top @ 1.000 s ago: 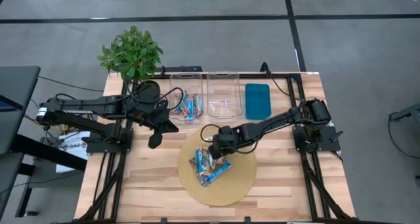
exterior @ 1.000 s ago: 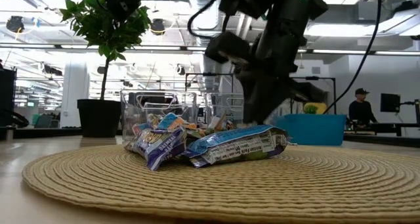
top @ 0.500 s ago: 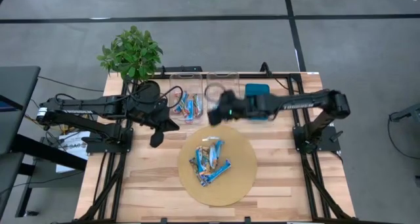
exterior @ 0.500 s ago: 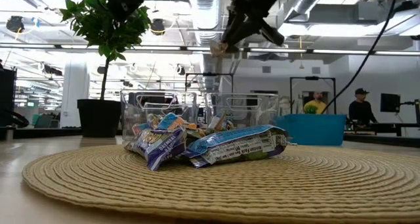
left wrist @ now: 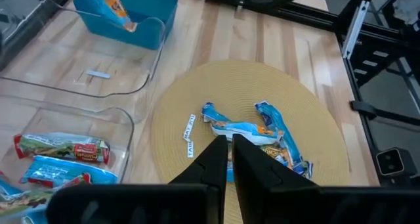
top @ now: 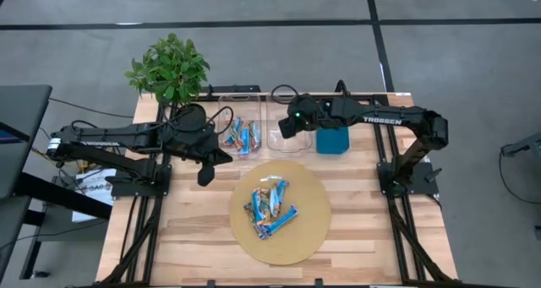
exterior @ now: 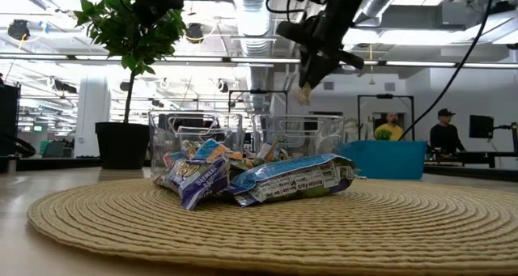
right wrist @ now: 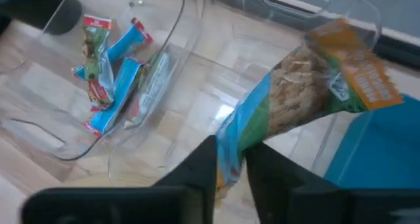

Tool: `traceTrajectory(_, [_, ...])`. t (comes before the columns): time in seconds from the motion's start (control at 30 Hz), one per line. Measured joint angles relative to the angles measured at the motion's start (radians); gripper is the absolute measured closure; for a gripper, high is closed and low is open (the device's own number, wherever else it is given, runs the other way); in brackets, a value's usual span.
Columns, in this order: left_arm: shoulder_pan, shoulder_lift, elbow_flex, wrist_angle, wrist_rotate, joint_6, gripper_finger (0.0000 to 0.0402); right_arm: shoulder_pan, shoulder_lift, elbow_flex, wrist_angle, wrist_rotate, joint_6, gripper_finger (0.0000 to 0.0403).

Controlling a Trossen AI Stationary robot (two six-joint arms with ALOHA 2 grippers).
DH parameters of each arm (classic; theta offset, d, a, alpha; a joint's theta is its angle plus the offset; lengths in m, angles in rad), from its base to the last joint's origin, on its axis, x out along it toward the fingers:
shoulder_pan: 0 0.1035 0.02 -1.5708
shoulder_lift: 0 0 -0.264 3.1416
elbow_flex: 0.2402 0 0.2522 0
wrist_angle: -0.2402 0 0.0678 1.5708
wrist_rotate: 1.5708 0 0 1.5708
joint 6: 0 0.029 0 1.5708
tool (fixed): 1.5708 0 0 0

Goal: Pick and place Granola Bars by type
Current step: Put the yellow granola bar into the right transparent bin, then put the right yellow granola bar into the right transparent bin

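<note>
Right wrist view shows one granola bar (right wrist: 308,96) pinched between the right gripper's (right wrist: 226,161) two dark fingers: its wrapper is blue at the gripped end, with a picture of oats in the middle and an orange band at the far end. It hangs in the air above the empty clear bin (top: 286,129), the middle of three containers along the desk's (top: 194,229) far edge. In the low view the same bar (exterior: 305,92) dangles from the fingers well above the bins.

Beside it, the left clear bin (top: 239,119) holds a cluster of bars (top: 241,136); the right wrist view shows about five there, mostly bright blue wrappers plus one green with red. On the other side of the empty bin sits a solid teal tray (top: 332,140).

Nearer the front, a round woven mat (top: 311,229) carries a loose pile of bars (top: 270,208), roughly four, with blue, white and orange on their wrappers; they overlap, so the exact count is unclear.

The left gripper (top: 201,175) hovers over bare desk between the left bin and the mat; in its wrist view its fingers (left wrist: 211,163) are pressed nearly together and hold nothing.

A potted plant (top: 169,68) stands at the desk's far left corner.
</note>
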Motion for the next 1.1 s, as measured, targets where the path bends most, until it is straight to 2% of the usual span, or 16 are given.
traceTrajectory(0.2, [0.000,0.000,0.000,0.000,-0.022,-0.012,0.0386,0.022,-0.008,0.000,0.006,-0.084,-0.030,0.0246])
traceTrajectory(0.3, [0.000,0.000,0.000,0.000,-0.023,-0.016,0.0386,0.077,-0.008,0.000,0.007,-0.127,-0.020,0.0207])
traceTrajectory(0.43, [0.000,0.000,0.000,0.000,-0.023,-0.016,0.0386,0.190,-0.008,0.000,0.006,-0.146,0.083,0.0176])
traceTrajectory(0.57, [0.000,0.000,0.000,0.000,-0.017,-0.017,0.0386,0.310,-0.003,0.000,0.006,-0.146,0.229,0.0172])
traceTrajectory(0.7, [0.000,0.000,0.000,0.000,0.009,-0.002,0.0386,0.406,0.025,0.000,-0.009,-0.152,0.360,0.0184])
traceTrajectory(0.93, [0.000,0.000,0.000,0.014,0.177,0.064,0.0386,0.525,0.120,0.001,0.103,-0.233,0.362,0.0207])
traceTrajectory(1.1, [0.000,0.000,0.000,0.013,0.322,0.099,0.0386,0.551,0.207,0.000,0.116,-0.285,0.459,0.0218])
